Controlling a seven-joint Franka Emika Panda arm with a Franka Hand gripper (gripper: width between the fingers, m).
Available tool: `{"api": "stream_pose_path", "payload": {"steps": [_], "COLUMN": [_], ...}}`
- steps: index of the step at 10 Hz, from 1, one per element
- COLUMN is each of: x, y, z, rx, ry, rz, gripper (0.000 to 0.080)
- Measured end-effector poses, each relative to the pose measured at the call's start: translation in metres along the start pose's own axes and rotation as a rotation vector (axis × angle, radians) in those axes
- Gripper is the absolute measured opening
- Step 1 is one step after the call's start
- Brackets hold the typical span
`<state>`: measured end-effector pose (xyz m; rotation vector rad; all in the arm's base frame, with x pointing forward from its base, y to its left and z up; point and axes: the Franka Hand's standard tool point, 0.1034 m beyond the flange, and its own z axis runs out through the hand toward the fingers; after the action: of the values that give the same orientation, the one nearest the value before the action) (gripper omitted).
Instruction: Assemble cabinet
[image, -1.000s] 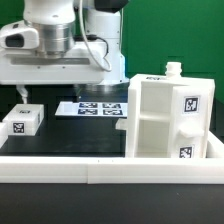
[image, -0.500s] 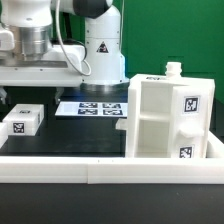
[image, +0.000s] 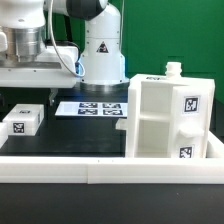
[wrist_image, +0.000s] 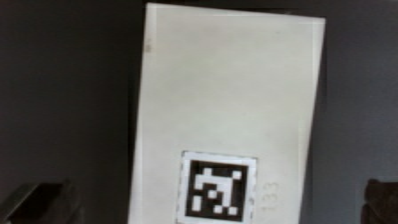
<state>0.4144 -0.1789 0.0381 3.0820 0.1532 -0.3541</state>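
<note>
The cabinet body (image: 160, 120), a big white box with tags on its side, stands at the exterior view's right with a small knob on top. A small white tagged piece (image: 22, 120) lies at the left. My arm's hand (image: 28, 48) hangs above that piece; its fingertips do not show clearly there. In the wrist view a flat white panel (wrist_image: 222, 90) with one tag lies below my gripper (wrist_image: 210, 205). The dark fingertips (wrist_image: 36, 200) stand wide apart on either side of it, open and holding nothing.
The marker board (image: 95, 108) lies flat on the black table behind the middle. A white rail (image: 110, 170) runs along the front edge. The arm's base with a triangle sticker (image: 100, 50) stands at the back centre.
The arm's hand has shifted toward the exterior view's left, uncovering more of the base with the triangle sticker. The cabinet body and the small piece have not moved.
</note>
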Motion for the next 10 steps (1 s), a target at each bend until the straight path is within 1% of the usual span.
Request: {"api": "stream_pose_path", "payload": {"steps": [2,7,9,10], "x": [0.000,-0.002,0.000,0.001], "y": [-0.002,0.001,-0.003,-0.004], "z": [0.003,0.025,0.024,0.024], "rx": [0.000,-0.015,-0.017,-0.018], "ry": [-0.006,-0.014,-0.016,-0.015], "rz": [-0.005,-0.025,-0.028,-0.036], "gripper": [0.0797,0.0797,0.0797,0.0671]}}
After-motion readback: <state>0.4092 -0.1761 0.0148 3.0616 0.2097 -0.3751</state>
